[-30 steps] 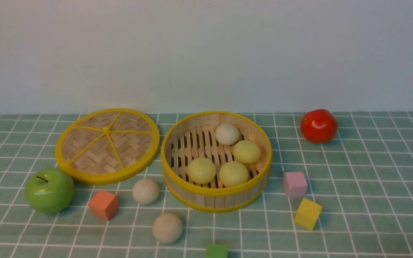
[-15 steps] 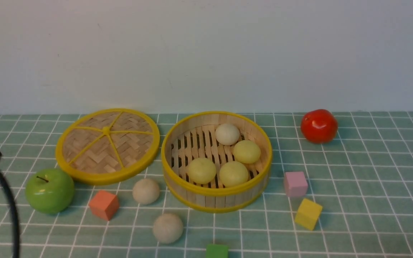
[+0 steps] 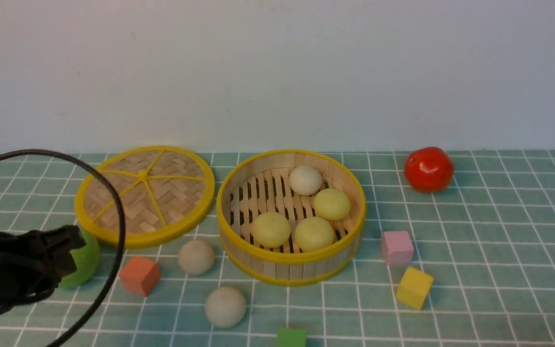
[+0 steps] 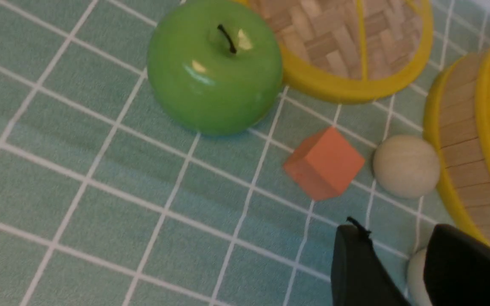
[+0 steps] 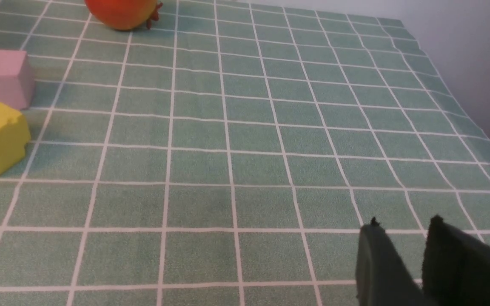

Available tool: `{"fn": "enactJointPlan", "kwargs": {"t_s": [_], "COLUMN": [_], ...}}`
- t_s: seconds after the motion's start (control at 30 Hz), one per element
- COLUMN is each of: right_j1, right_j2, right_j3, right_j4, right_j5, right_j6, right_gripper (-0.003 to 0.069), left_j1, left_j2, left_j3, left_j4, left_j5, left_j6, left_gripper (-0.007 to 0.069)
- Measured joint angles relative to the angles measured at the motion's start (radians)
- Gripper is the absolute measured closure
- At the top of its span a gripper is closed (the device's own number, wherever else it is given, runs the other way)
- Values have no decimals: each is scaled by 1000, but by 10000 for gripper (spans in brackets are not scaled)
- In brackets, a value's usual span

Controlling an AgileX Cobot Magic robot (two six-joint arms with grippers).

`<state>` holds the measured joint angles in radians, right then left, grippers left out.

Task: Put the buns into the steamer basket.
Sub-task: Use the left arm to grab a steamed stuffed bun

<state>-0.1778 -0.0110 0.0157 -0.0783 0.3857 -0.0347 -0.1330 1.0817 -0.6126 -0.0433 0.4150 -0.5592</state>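
Currently my left gripper [image 4: 398, 263] sits near the worktop's left front corner, fingers [image 4: 355, 263] slightly apart and empty. Two off-white buns [image 3: 196, 257] lie loose just ahead of them, beside the steamer basket [image 3: 291, 265] holding four.

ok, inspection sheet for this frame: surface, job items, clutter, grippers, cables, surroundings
Surface: green grid-patterned cloth, flat.
Job's things: steamer basket open, holding four buns, one off-white, three yellow-green; two off-white buns outside, one beside the basket, one nearer the camera.
Clutter: lid, green apple, pomegranate, orange cube, pink cube, yellow cube, green cube.
Grippers: left gripper slightly parted, empty; right gripper slightly parted, empty, over bare cloth.
Cables: black cable looping above left arm.
Surroundings: plain wall.
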Motion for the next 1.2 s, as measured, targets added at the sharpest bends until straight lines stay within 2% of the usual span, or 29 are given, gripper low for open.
{"fn": "enactJointPlan", "kwargs": {"t_s": [0.03,0.07,0.1,0.2,0.27,0.33,0.47,0.6,0.83,1.03,1.2], "right_j1": [0,0,0,0,0,0,0,0,0,0,0], "right_j2": [0,0,0,0,0,0,0,0,0,0,0], "right_j3": [0,0,0,0,0,0,0,0,0,0,0], "right_j4": [0,0,0,0,0,0,0,0,0,0,0], "right_j5": [0,0,0,0,0,0,0,0,0,0,0], "right_j6": [0,0,0,0,0,0,0,0,0,0,0], "right_gripper": [480,477,477,472,470,466,460,455,449,446,439], "left_j1": [0,0,0,-28,-61,-143,-244,-296,-307,-333,-387], "left_j2": [27,84,84,188,228,302,407,509,655,715,735], "left_j3": [-32,-101,-101,-216,-249,-298,-375,-479,-606,-629,-630], "left_j4": [-4,-28,-32,-125,-151,-180,-189,-180,-165,-170,-41], "left_j5": [38,118,125,223,238,252,271,317,356,390,395], "left_j6": [28,104,104,264,314,361,375,377,378,378,284], "left_gripper": [386,386,386,386,386,386,386,386,386,386,386]}}
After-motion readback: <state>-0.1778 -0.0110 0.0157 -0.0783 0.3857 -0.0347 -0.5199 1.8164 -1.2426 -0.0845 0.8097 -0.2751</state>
